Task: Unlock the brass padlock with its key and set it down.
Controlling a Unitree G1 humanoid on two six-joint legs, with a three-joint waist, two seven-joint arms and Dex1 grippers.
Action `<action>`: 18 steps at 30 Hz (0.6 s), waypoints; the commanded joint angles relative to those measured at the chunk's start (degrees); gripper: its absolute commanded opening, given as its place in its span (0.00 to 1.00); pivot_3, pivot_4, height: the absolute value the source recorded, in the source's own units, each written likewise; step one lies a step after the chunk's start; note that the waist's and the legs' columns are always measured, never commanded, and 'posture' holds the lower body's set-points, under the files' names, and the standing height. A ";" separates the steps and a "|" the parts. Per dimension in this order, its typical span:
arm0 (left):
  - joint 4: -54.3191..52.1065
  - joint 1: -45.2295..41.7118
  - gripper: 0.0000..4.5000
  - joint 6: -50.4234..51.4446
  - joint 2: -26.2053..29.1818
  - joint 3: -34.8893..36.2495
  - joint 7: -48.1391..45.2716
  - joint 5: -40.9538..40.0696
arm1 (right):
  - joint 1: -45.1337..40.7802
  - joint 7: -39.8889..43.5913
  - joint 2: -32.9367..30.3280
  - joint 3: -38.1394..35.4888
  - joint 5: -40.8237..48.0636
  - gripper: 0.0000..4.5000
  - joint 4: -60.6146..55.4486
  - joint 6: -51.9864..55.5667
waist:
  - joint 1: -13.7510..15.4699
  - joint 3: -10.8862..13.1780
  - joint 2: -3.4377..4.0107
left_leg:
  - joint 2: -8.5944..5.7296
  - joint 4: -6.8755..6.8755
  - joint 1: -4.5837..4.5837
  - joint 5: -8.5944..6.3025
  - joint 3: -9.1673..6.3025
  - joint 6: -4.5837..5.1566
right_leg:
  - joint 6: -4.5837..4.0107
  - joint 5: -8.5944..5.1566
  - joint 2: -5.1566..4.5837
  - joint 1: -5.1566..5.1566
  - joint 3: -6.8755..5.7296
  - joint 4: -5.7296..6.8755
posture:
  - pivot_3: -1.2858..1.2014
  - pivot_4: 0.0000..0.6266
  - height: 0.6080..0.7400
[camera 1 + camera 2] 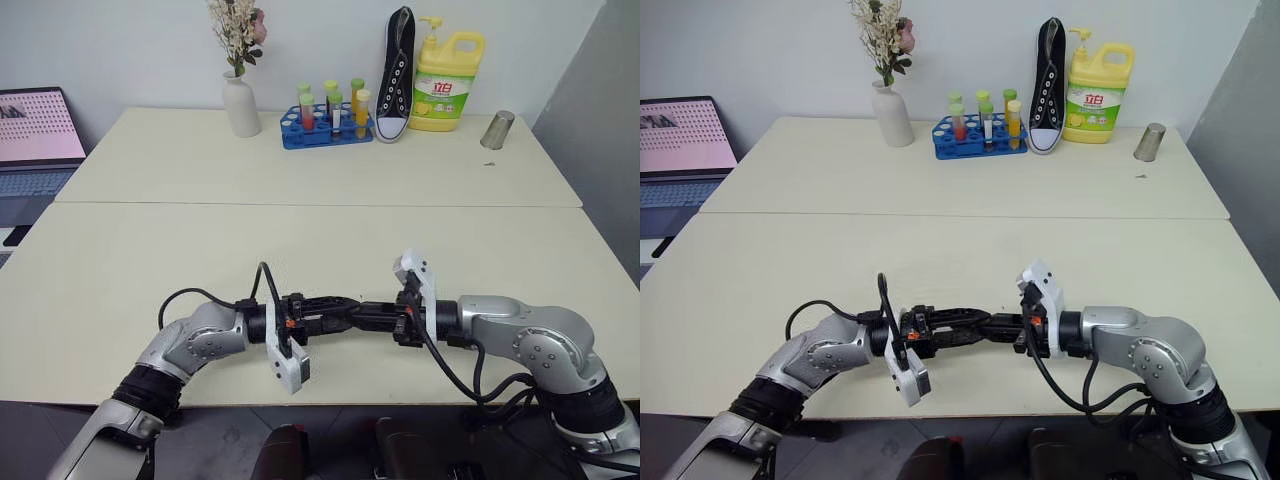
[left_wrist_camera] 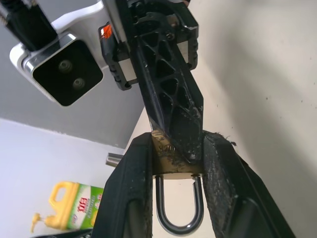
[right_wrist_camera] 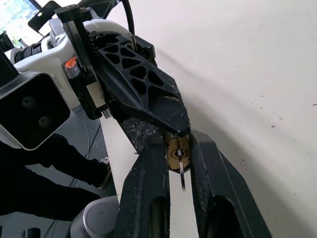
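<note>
Above the near table edge (image 1: 120, 300), we log the brass padlock (image 2: 171, 161), boxy, steel shackle looped, pinched in the left gripper (image 2: 173, 163); the right gripper (image 3: 178, 153) pinches the padlock's body too, the thin silvery key (image 3: 182, 173) free at its keyway.

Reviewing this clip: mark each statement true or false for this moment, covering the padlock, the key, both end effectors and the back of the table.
1. The left end effector holds the brass padlock by its body. True.
2. The padlock lies on the table. False: it is held above the near table, between the two end effectors.
3. The right end effector is shut on the key at the padlock. False: it is shut on the padlock's body.
4. The shackle has been taken off the padlock. False: both its legs run up to the body.
5. The sneaker lies flat on its sole. False: it stands on end against the wall.
</note>
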 commanded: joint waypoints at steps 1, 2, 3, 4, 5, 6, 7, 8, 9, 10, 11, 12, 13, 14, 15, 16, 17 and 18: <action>-3.11 2.45 0.50 4.04 1.89 -0.75 -3.14 -5.21 | -0.70 0.94 0.44 -2.20 0.23 0.04 -1.13 -1.17 | -0.05 0.00 0.00 | 0.00 0.00 0.00 0.00 0.00 0.00 | 0.00 0.00 0.00 0.00 0.00 0.00 | 0.52 0.24 1.00; -4.06 3.35 0.58 4.87 2.17 -0.58 -3.61 -6.47 | -0.74 0.94 0.42 -2.34 0.01 0.04 -1.00 -1.32 | -0.04 0.00 0.01 | 0.01 0.00 0.01 0.00 0.00 0.00 | 0.00 0.00 0.00 0.00 0.00 0.00 | 0.52 0.24 1.00; -5.18 4.40 0.65 6.16 2.24 0.00 -3.74 -7.56 | -0.83 0.85 0.44 -2.58 -0.17 0.04 -0.74 -1.46 | -0.04 0.00 0.01 | 0.01 -0.01 0.01 0.00 0.00 0.00 | 0.00 0.00 0.00 0.00 0.00 0.00 | 0.52 0.24 1.00; -6.10 5.20 0.72 7.18 2.28 0.44 -3.94 -8.32 | -0.82 0.77 0.46 -2.76 -0.26 0.04 -0.64 -1.54 | -0.04 0.00 0.01 | 0.01 0.00 0.01 0.00 0.00 0.00 | 0.01 -0.01 0.00 0.00 0.00 0.00 | 0.52 0.24 1.00; -7.30 6.27 0.80 8.60 2.30 1.12 -3.97 -9.38 | -0.85 0.77 0.38 -2.95 -0.49 0.04 -0.45 -1.75 | -0.03 0.00 0.01 | 0.00 0.00 0.00 0.00 -0.01 0.00 | 0.01 -0.01 0.00 0.00 0.00 0.00 | 0.52 0.24 1.00; -8.49 7.30 0.87 10.17 2.25 1.85 -3.90 -10.47 | -0.85 0.83 0.31 -3.17 -0.66 0.04 -0.26 -1.91 | -0.03 0.00 0.01 | 0.00 0.00 0.00 0.00 -0.01 0.00 | 0.01 -0.01 0.00 0.00 0.00 0.00 | 0.52 0.24 1.00; -9.68 8.17 0.94 11.77 2.11 2.57 -3.76 -11.44 | -0.86 0.92 0.24 -3.35 -0.88 0.04 -0.08 -2.09 | -0.04 0.00 0.01 | 0.00 0.00 0.00 0.00 -0.01 0.00 | 0.01 -0.01 0.00 0.00 0.00 0.00 | 0.52 0.24 1.00; -11.02 8.97 0.99 12.77 2.10 3.17 -3.73 -12.10 | -0.88 1.07 0.17 -3.55 -1.21 0.04 0.15 -2.32 | -0.03 0.00 0.01 | 0.01 0.00 0.00 0.00 -0.01 0.00 | 0.02 -0.01 -0.01 0.00 0.00 0.00 | 0.52 0.24 1.00; -12.70 10.23 1.00 15.21 1.91 3.71 -3.88 -13.77 | -0.82 1.26 0.09 -3.83 -1.47 0.04 0.32 -2.46 | -0.03 0.00 0.01 | 0.01 0.00 0.00 0.00 -0.02 0.00 | 0.02 -0.01 -0.01 0.00 -0.01 0.00 | 0.52 0.24 1.00; -13.97 11.15 1.00 17.05 1.72 4.12 -4.15 -14.93 | -0.77 1.43 0.07 -4.02 -1.69 0.04 0.43 -2.56 | -0.04 0.00 0.01 | 0.01 0.00 0.01 0.00 -0.02 0.00 | 0.03 -0.02 0.00 0.00 -0.01 0.00 | 0.52 0.24 1.00; -14.90 11.79 1.00 18.41 1.57 4.42 -4.46 -15.70 | -0.74 1.56 0.06 -4.13 -1.85 0.04 0.49 -2.61 | -0.05 0.00 0.01 | 0.01 0.00 0.01 0.00 -0.02 0.00 | 0.03 -0.02 0.00 0.00 -0.01 0.00 | 0.52 0.24 1.00; -16.07 12.57 1.00 19.72 1.38 4.80 -4.63 -16.84 | -0.78 1.74 -0.03 -4.36 -2.12 0.04 0.69 -2.81 | -0.04 0.00 0.01 | 0.01 0.00 0.01 0.00 -0.02 0.00 | 0.03 -0.02 0.00 0.00 0.00 0.00 | 0.52 0.24 1.00; -17.53 13.73 1.00 22.10 0.79 5.67 -4.10 -18.34 | -0.88 2.03 -0.49 -4.92 -2.65 0.04 1.20 -3.31 | -0.03 0.00 0.01 | 0.01 0.00 0.01 0.00 -0.02 0.00 | 0.03 -0.02 0.00 0.00 0.00 0.00 | 0.52 0.24 1.00; -18.70 14.61 1.00 24.00 0.33 6.34 -3.75 -19.43 | -0.96 2.24 -0.84 -5.32 -3.03 0.04 1.58 -3.69 | -0.03 0.01 0.01 | 0.00 0.00 0.01 0.00 -0.02 0.00 | 0.03 -0.02 0.00 0.00 0.00 0.00 | 0.52 0.24 1.00; -20.41 15.53 1.00 28.11 -0.47 7.06 -3.35 -21.39 | -1.10 2.69 -1.64 -6.00 -3.77 0.04 2.06 -4.41 | -0.03 0.01 0.01 | 0.00 0.00 0.01 0.00 0.00 0.00 | 0.04 -0.02 0.00 0.00 0.01 0.00 | 0.52 0.24 1.00; -21.63 16.11 1.00 31.07 -1.07 7.59 -3.23 -22.61 | -1.19 3.03 -2.16 -6.43 -4.28 0.04 2.36 -4.89 | -0.03 0.01 0.01 | 0.00 0.00 0.01 0.00 0.00 0.00 | 0.04 -0.02 0.00 0.00 0.01 -0.01 | 0.52 0.24 1.00; -22.60 16.47 1.00 33.17 -1.48 7.96 -3.39 -23.27 | -1.23 3.33 -2.45 -6.65 -4.64 0.04 2.52 -5.20 | -0.03 0.01 0.01 | -0.01 0.00 0.01 0.00 0.00 0.00 | 0.04 -0.03 0.00 0.00 0.01 -0.01 | 0.52 0.24 1.00; -23.45 16.41 1.00 35.16 -2.50 8.43 -2.97 -23.52 | -1.30 3.71 -2.87 -7.01 -5.16 0.04 2.65 -5.76 | -0.02 0.01 0.01 | -0.02 0.01 0.01 0.00 0.00 0.00 | 0.04 -0.03 0.00 0.00 0.01 -0.01 | 0.52 0.24 1.00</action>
